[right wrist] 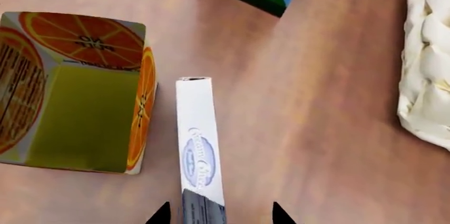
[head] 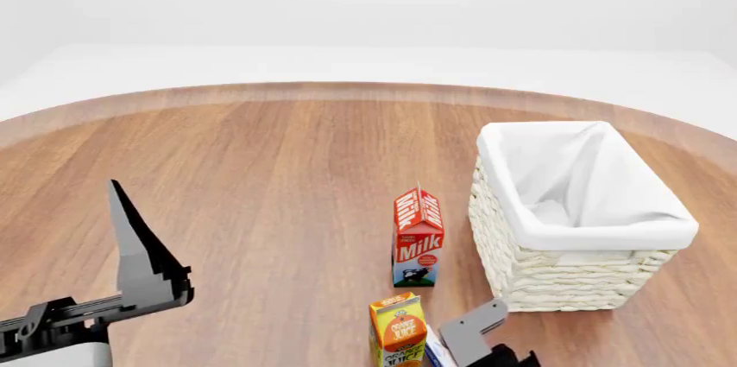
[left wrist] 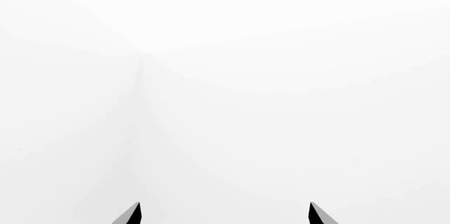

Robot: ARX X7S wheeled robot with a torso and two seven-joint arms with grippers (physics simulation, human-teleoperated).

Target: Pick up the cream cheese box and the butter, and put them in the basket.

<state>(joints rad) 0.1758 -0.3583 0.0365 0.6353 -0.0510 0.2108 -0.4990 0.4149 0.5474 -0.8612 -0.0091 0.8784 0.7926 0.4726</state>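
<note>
The left gripper (head: 127, 237) hangs over the left part of the table (head: 254, 177), jaws apart and empty. Near the front edge, the right gripper (right wrist: 220, 213) is above the cream cheese box (right wrist: 197, 139), jaws apart around its near end, beside the juice carton (right wrist: 70, 92). The basket (head: 576, 237) at the right is empty. The butter is not visible, so I judge nothing is done yet.

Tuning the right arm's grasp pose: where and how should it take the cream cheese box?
Grip the cream cheese box across its thin width, pads on the two broad faces, coming straight down from above. It stands on a narrow edge beside the orange juice carton, with only a slim gap on that side. The right end effector is open and already straddles the near end.
</note>
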